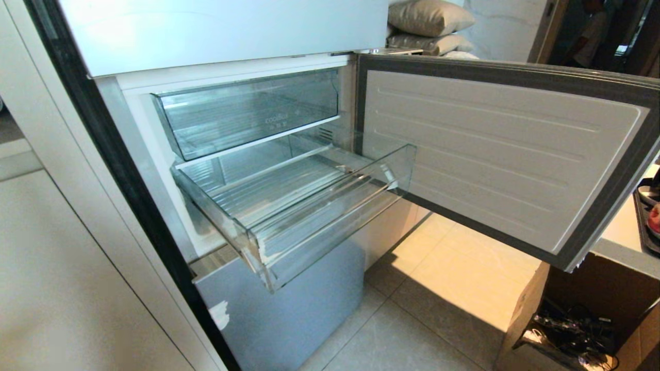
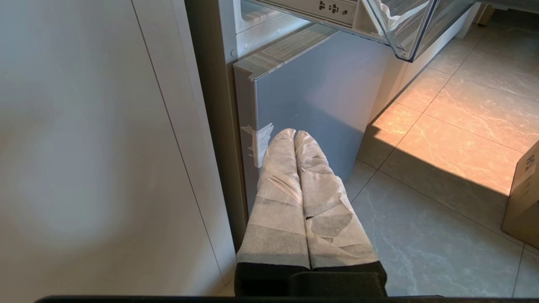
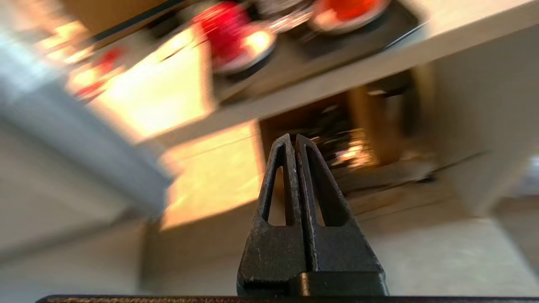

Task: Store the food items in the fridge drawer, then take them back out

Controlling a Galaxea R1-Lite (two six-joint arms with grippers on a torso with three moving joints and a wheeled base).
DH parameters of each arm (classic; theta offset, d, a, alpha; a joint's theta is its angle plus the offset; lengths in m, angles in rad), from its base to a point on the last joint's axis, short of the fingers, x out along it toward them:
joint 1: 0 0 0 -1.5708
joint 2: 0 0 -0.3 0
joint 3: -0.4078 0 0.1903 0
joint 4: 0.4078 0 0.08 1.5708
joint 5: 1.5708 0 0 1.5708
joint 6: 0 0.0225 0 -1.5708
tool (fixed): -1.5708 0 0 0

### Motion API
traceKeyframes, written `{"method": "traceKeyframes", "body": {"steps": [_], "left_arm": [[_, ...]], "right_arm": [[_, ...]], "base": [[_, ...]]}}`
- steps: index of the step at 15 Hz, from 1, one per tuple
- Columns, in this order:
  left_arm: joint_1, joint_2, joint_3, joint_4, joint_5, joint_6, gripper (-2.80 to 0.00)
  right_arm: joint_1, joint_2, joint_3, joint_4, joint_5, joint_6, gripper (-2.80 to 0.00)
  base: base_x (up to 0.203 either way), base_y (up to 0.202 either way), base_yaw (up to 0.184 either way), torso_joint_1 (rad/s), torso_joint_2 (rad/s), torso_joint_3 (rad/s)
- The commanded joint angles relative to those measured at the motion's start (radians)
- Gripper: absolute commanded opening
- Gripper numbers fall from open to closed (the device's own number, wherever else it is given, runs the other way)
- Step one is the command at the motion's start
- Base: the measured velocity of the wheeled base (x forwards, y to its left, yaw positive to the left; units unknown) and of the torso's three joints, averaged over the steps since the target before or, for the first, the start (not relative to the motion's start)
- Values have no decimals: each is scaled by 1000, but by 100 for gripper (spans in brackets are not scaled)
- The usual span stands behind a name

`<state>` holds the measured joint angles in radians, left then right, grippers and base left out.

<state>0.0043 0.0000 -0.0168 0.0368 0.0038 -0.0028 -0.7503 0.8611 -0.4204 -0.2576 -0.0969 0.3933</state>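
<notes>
The fridge drawer [image 1: 335,226] stands pulled out and holds nothing; its clear corner also shows in the left wrist view [image 2: 404,38]. Two red food items [image 3: 225,29] [image 3: 351,6] show blurred on a dark tray [image 3: 294,54] on a counter, well beyond my right gripper [image 3: 292,138], which is shut and holds nothing. A red bit [image 1: 655,219] on that tray [image 1: 642,226] peeks in at the head view's right edge. My left gripper [image 2: 294,132], its fingers wrapped in white, is shut and empty, low before the pale-blue lower fridge front [image 2: 320,92]. Neither arm shows in the head view.
The fridge door [image 1: 490,154] hangs open to the right, over the tiled floor [image 1: 454,268]. A second clear drawer with lettering [image 1: 247,113] sits above. A cardboard box of cables [image 1: 567,319] stands under the counter [image 1: 624,232]. Pale cabinet fronts [image 1: 51,257] are on the left.
</notes>
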Motion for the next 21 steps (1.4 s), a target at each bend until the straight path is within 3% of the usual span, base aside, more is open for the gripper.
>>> {"method": "traceKeyframes", "body": {"steps": [1,2,7,9,11,15,21], "left_arm": [[0,1,0,0,1,0,-280],[0,0,0,0,1,0,-280],[0,0,0,0,1,0,-280],[0,0,0,0,1,0,-280],[0,1,0,0,1,0,-280],[0,2,0,0,1,0,-280],[0,1,0,0,1,0,-280]], "right_arm": [[-148,261,-21,-136,29,-41,-280],[-177,324,-34,-184,38,-70,0],[-250,622,-187,-345,56,-185,0],[-253,700,-268,-392,108,-243,0],[-254,760,-352,-399,163,-286,0],[-250,911,-484,-398,182,-392,0],[-250,1071,-605,-442,184,-410,0]], "base": [[0,0,0,0,0,0],[0,0,0,0,0,0],[0,0,0,0,0,0],[0,0,0,0,0,0],[0,0,0,0,0,0],[0,0,0,0,0,0],[0,0,0,0,0,0]]}}
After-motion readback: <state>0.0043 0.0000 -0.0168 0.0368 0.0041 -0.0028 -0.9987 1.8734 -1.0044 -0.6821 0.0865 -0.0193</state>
